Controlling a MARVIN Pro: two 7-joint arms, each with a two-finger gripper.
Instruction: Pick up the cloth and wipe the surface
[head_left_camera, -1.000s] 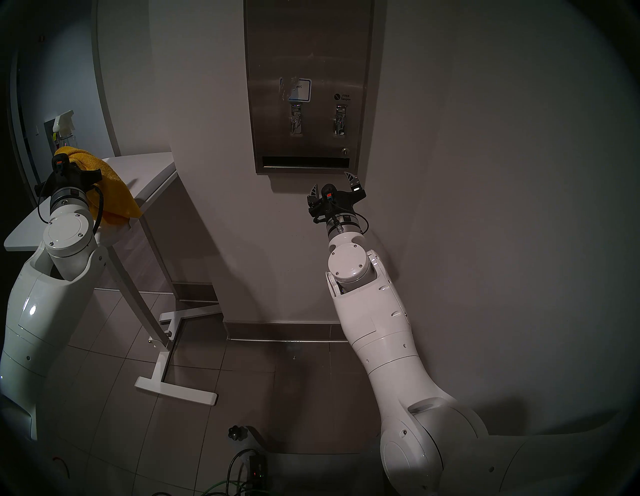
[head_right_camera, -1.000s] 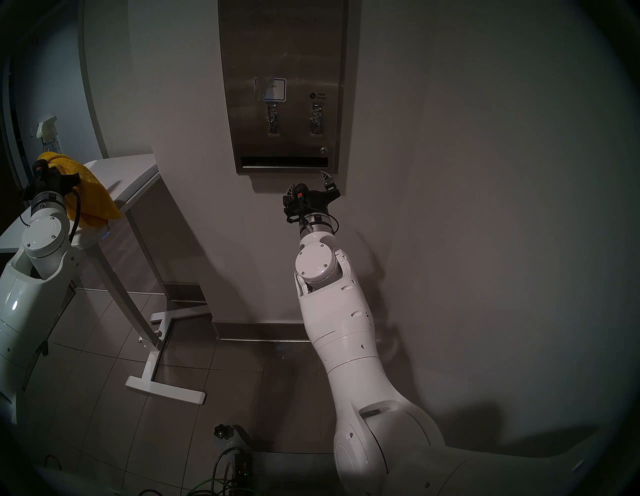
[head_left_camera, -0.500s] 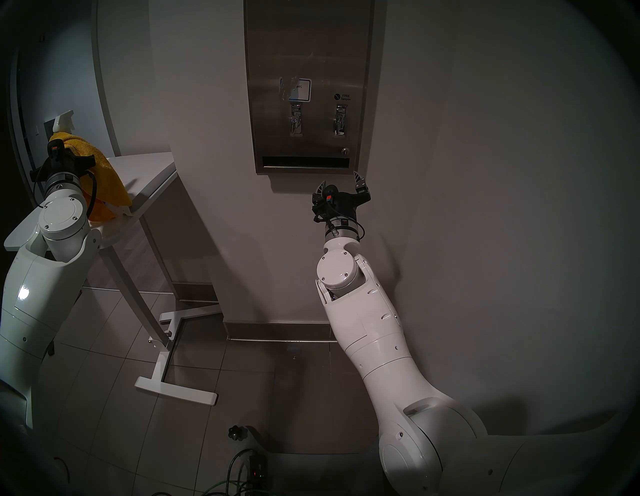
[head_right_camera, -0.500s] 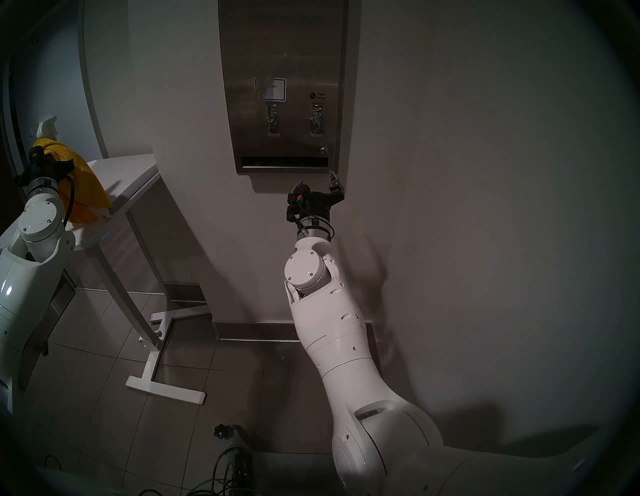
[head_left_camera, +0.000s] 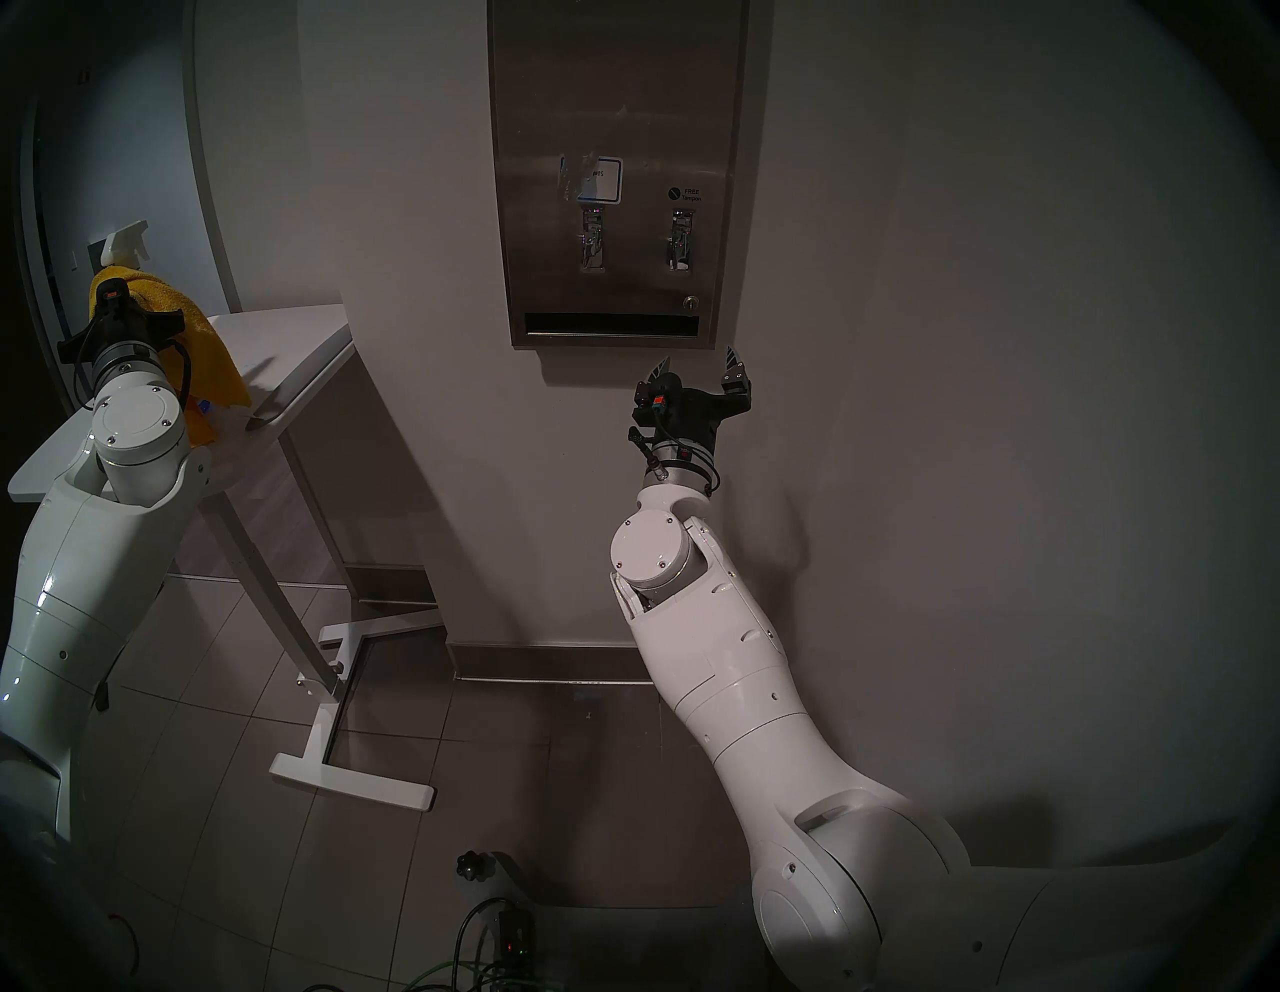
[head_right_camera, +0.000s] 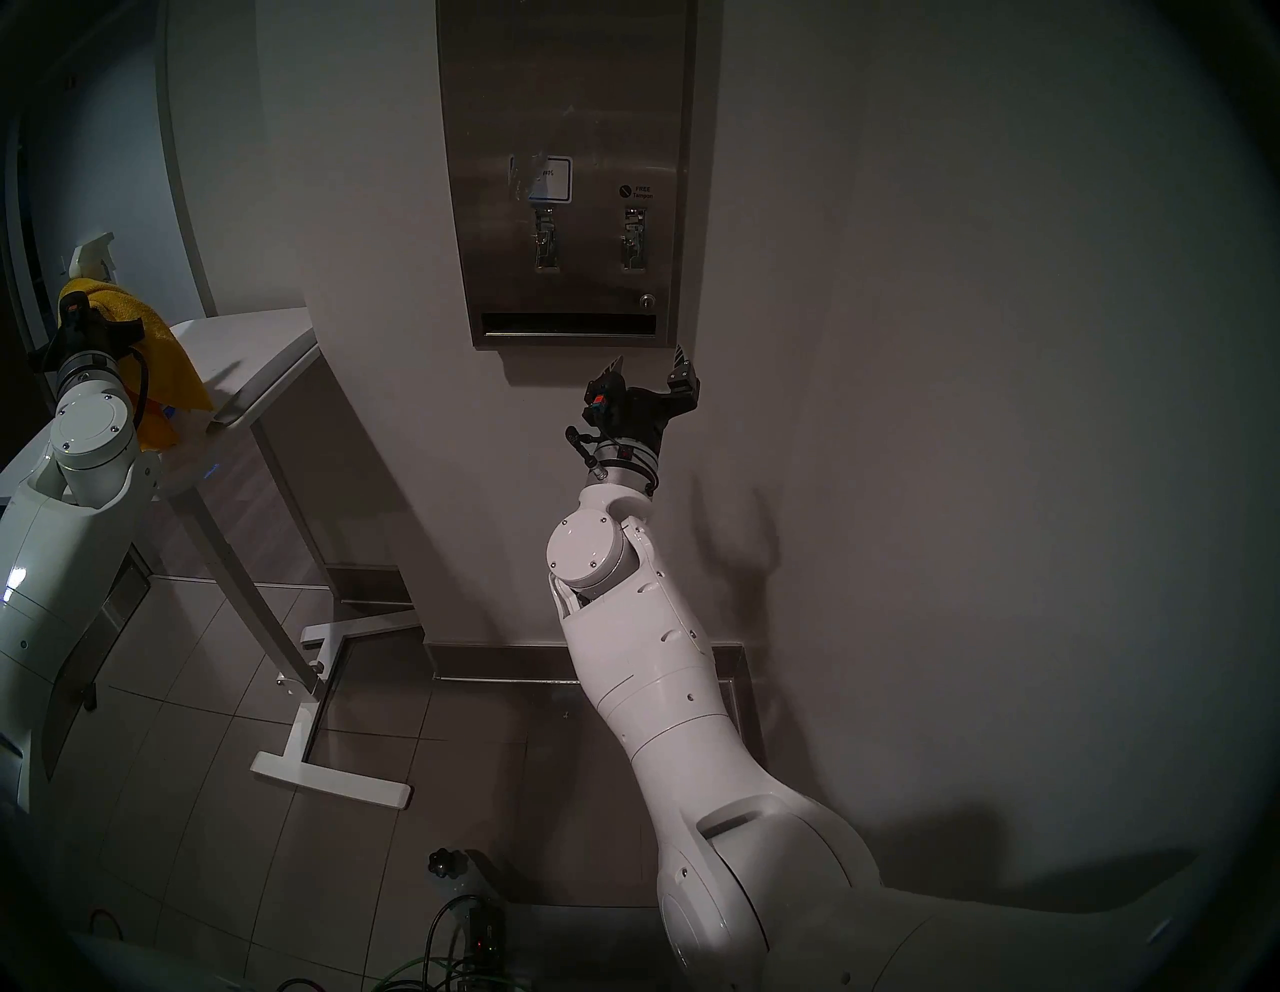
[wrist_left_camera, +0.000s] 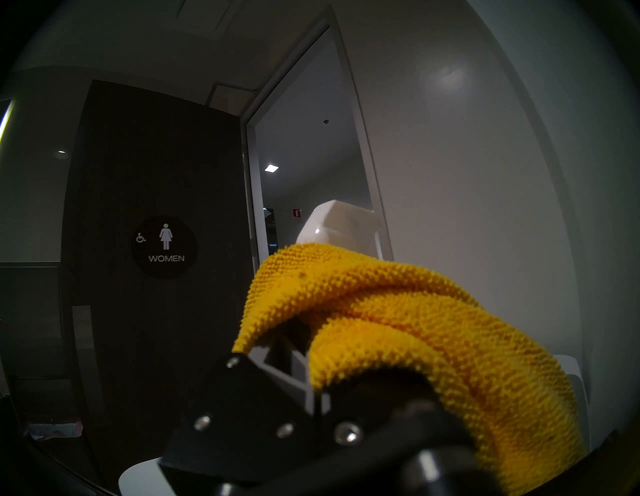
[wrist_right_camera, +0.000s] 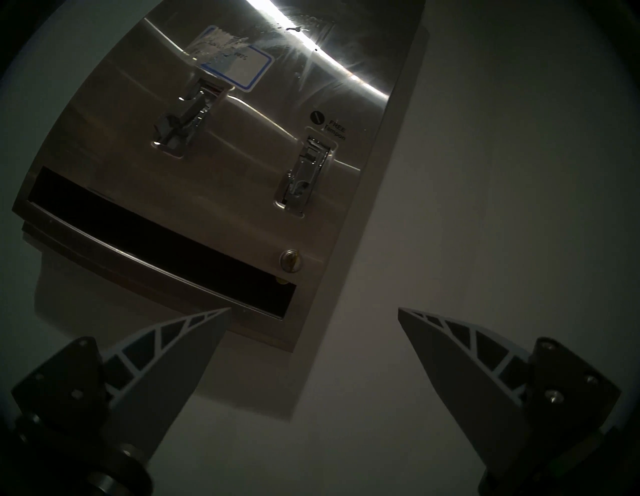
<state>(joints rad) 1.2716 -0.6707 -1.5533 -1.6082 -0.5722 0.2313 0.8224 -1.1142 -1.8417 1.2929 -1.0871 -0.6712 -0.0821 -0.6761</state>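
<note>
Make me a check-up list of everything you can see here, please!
Surface: steel dispenser panel on the wall, taped blue-bordered label; nothing touches it.
Job's things: yellow cloth held above the white table.
Clutter: spray bottle behind the cloth.
Grippers: left gripper shut on the cloth; right gripper open, empty, just below the panel.
Cables: bundle on the floor by the robot's base.
Surroundings: tiled floor, dark WOMEN door.

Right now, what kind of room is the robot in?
Most likely a women's restroom entry: a dark door with a "WOMEN" sign, a wall-mounted steel dispenser marked "FREE Tampon", and a tiled floor.
</note>
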